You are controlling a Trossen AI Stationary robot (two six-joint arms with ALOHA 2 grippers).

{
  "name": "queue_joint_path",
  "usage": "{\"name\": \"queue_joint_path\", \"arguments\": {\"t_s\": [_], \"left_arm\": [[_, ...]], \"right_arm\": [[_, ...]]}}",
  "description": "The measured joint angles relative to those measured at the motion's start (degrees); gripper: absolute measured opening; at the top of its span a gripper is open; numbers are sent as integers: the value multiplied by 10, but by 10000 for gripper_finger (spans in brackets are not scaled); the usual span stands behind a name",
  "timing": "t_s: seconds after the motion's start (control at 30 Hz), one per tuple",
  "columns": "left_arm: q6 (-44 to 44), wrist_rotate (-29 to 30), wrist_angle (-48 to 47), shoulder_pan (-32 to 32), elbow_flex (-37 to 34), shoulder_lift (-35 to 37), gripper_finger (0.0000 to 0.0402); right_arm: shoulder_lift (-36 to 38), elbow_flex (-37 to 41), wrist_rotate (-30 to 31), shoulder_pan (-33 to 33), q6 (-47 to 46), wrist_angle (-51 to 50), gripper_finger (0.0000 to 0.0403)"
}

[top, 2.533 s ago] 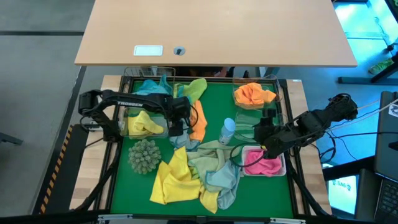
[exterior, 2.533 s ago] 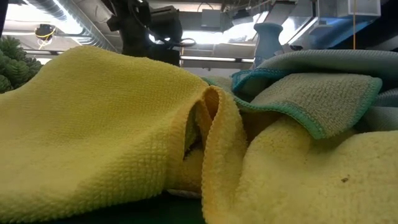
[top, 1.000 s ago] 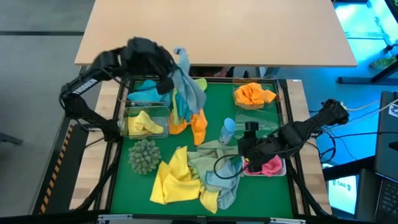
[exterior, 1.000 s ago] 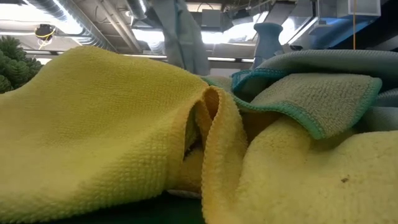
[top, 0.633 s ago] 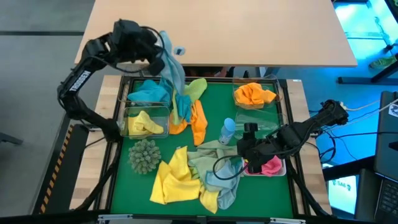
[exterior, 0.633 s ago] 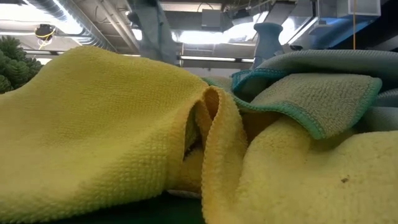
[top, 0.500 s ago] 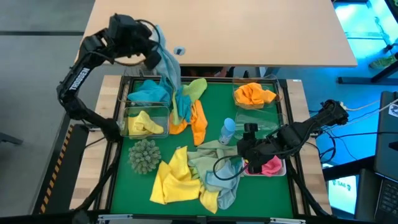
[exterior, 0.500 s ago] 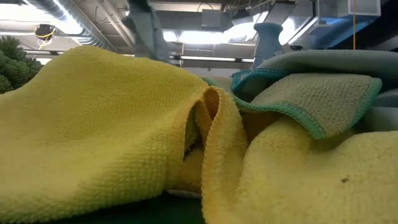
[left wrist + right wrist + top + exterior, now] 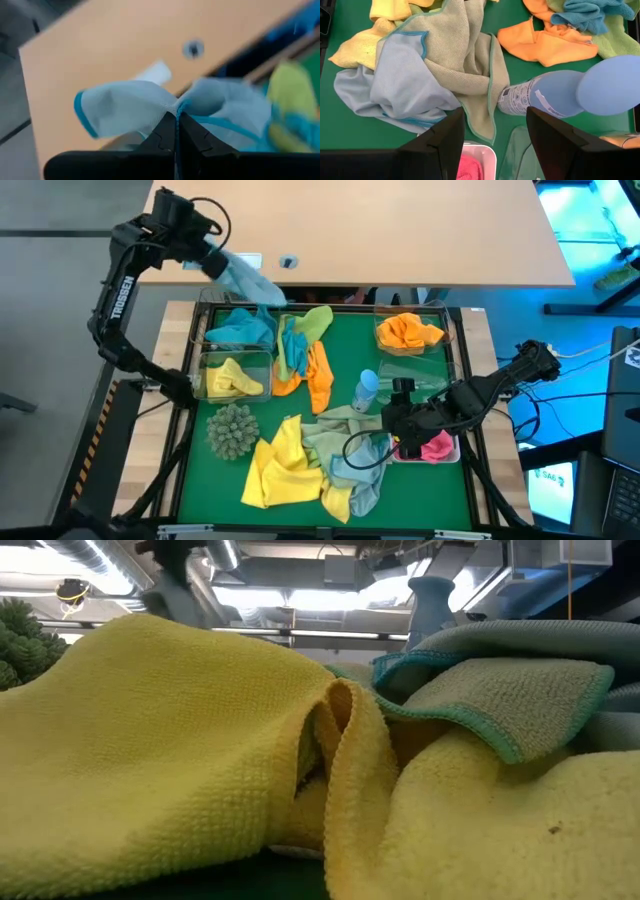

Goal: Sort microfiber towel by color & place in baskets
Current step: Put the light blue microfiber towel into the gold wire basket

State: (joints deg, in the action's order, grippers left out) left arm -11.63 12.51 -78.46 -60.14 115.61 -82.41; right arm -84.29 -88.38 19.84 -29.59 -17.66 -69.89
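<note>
Big messy pile of towels (image 9: 310,465) sits mid-mat, right gripper (image 9: 400,418) hangs half open by the pink basket (image 9: 428,442), and left gripper (image 9: 208,260) pinches a light blue towel (image 9: 245,280) by its corner, so it could slip out and miss the basket.

Spiky ball (image 9: 232,430) on green mat (image 9: 345,375); blue bottle (image 9: 366,390) mid-mat.

5 baskets (image 9: 236,378), approx 12 towels (image 9: 285,465) (pile's tangled, can't be exact), 1 spiky ball (image 9: 231,430), 1 bottle (image 9: 366,389), 2 grippers (image 9: 205,255).
</note>
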Motion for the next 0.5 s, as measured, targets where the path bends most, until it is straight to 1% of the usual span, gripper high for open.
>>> {"name": "queue_joint_path", "arguments": {"t_s": [0.07, 0.13, 0.2, 0.5], "left_arm": [[-25, 0, -45, -8, 0, 0, 0], [-50, -13, -88, -9, 0, 0, 0], [-59, -17, -119, -9, 0, 0, 0], [5, -6, -116, 5, -3, 3, 0]], "right_arm": [[0, 0, 0, 0, 0, 0, 211], [0, 0, 0, 0, 0, 0, 211], [0, 0, 0, 0, 0, 0, 211], [0, 0, 0, 0, 0, 0, 211]]}}
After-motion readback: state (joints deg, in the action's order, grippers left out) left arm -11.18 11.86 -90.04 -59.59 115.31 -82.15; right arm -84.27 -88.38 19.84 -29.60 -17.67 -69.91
